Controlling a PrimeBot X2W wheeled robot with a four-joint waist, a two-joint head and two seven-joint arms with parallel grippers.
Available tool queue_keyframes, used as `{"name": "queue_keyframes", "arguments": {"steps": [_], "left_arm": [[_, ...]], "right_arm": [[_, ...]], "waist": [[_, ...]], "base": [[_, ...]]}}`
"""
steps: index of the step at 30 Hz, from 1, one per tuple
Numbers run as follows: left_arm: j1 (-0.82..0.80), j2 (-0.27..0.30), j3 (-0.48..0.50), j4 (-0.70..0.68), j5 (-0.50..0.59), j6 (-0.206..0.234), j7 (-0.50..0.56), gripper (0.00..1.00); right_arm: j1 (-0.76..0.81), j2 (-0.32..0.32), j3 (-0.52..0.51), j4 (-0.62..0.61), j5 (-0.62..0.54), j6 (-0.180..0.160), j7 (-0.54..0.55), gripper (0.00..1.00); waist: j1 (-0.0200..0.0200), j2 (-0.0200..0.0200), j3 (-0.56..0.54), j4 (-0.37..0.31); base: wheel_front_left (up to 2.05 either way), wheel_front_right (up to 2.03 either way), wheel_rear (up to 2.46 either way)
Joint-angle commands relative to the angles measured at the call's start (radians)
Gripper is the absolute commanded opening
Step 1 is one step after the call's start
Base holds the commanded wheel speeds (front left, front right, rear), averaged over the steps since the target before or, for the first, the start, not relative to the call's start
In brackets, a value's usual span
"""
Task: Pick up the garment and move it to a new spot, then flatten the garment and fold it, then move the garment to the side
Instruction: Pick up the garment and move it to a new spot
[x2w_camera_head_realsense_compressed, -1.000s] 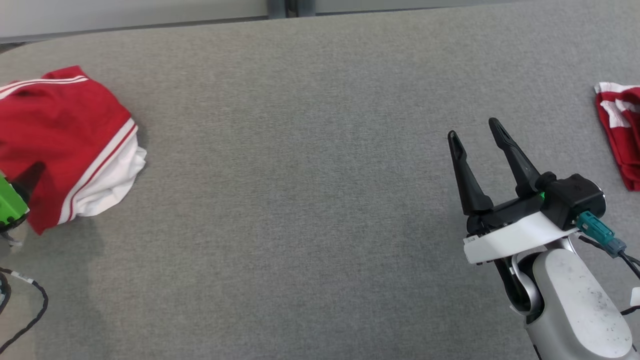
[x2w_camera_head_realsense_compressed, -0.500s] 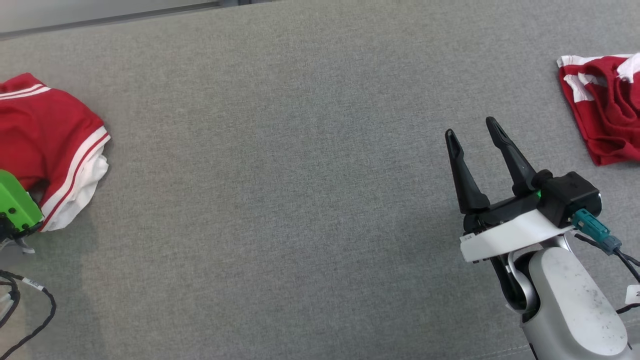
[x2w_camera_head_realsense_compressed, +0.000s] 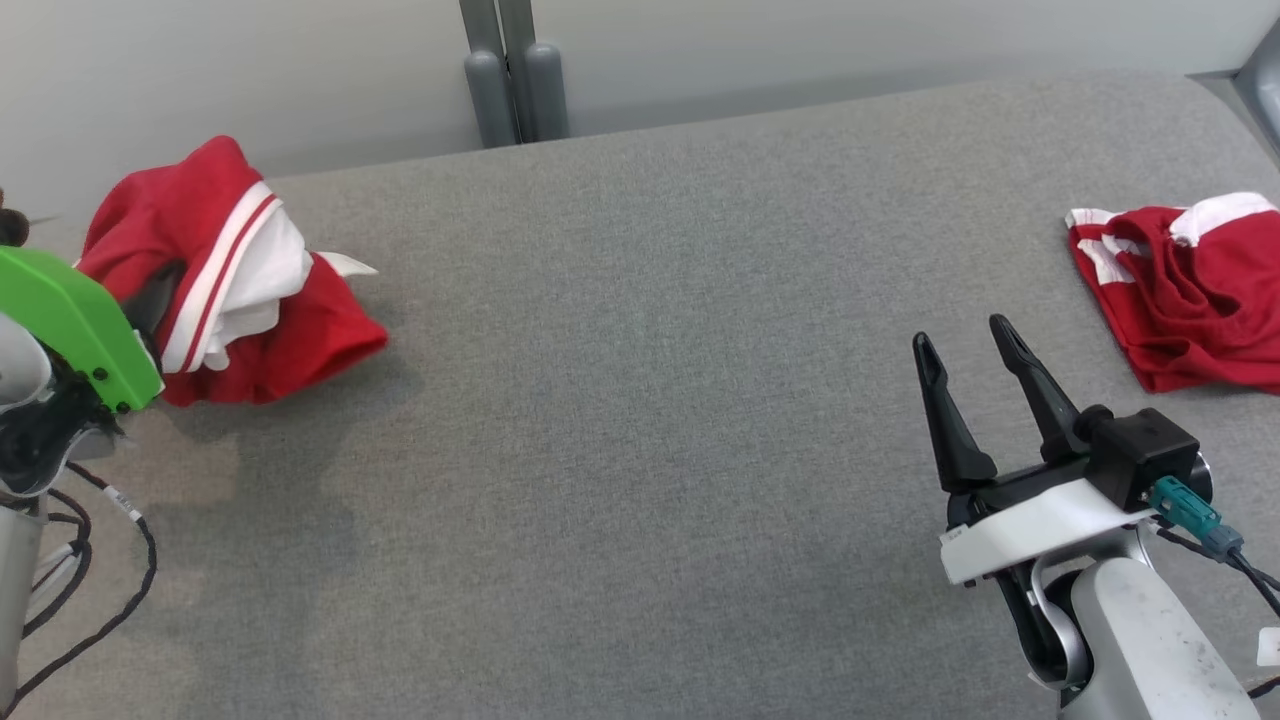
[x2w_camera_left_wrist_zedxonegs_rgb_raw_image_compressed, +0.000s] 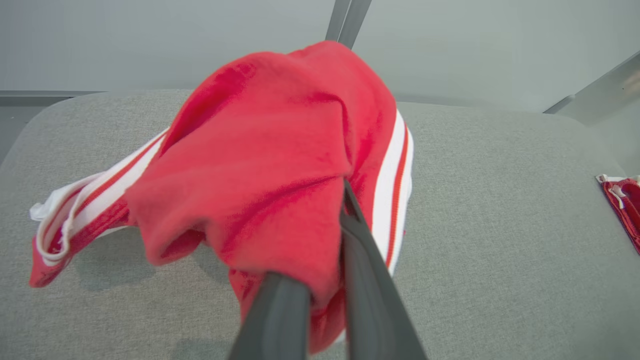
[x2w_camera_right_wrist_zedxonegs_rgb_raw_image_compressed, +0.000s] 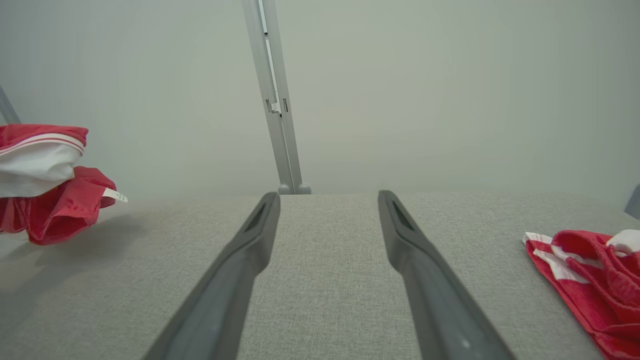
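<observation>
I have the left gripper (x2w_camera_left_wrist_zedxonegs_rgb_raw_image_compressed: 320, 280) at the far left of the grey padded table (x2w_camera_head_realsense_compressed: 640, 380), its two dark fingers (x2w_camera_left_wrist_zedxonegs_rgb_raw_image_compressed: 367, 270) drawn close together with a fold of the red garment (x2w_camera_head_realsense_compressed: 250, 300) pinched between them. In the left wrist view the cloth (x2w_camera_left_wrist_zedxonegs_rgb_raw_image_compressed: 260, 165) drapes over the fingers in a bunched heap, white and red stripes running down its right side, and a striped end trails off to the left, where it hangs above the table. From the right wrist view the same garment (x2w_camera_right_wrist_zedxonegs_rgb_raw_image_compressed: 45, 200) sits bunched at the left, a small white label sticking out of it and its shadow falling on the table below. My right gripper (x2w_camera_head_realsense_compressed: 958, 332) is at the near right, well apart from that garment, its jaws spread wide with nothing between them; through its own camera the fingers (x2w_camera_right_wrist_zedxonegs_rgb_raw_image_compressed: 235, 270) frame bare grey fabric. A second red garment (x2w_camera_head_realsense_compressed: 1190, 300) with white trim lies crumpled on the table at the far right, beyond the right gripper and not touching it. A grey post (x2w_camera_head_realsense_compressed: 515, 70) stands against the pale wall at the table's far edge
</observation>
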Motion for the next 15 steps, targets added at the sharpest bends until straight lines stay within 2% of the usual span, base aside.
{"name": "queue_keyframes", "arguments": {"steps": [1, 8, 15], "left_arm": [[0.007, 0.001, -0.018, -0.033, -0.007, -0.004, -0.008, 0.0], [0.027, -0.037, -0.102, -0.199, -0.03, -0.004, -0.054, 0.0], [0.056, -0.115, -0.188, -0.332, -0.009, -0.004, -0.119, 0.0]], "right_arm": [[0.021, -0.001, -0.005, 0.003, 0.002, 0.0, -0.003, 1.0], [0.046, -0.002, -0.015, 0.006, 0.002, 0.0, -0.003, 1.0], [0.054, -0.008, -0.019, 0.002, 0.002, 0.0, -0.003, 1.0]], "waist": [[-0.0001, -0.0001, -0.073, -0.009], [-0.0001, -0.0001, -0.114, -0.057], [-0.0001, -0.0001, -0.119, -0.129]], "base": [[0.0, 0.0, 0.0], [0.0, 0.0, 0.0], [0.0, 0.0, 0.0]]}}
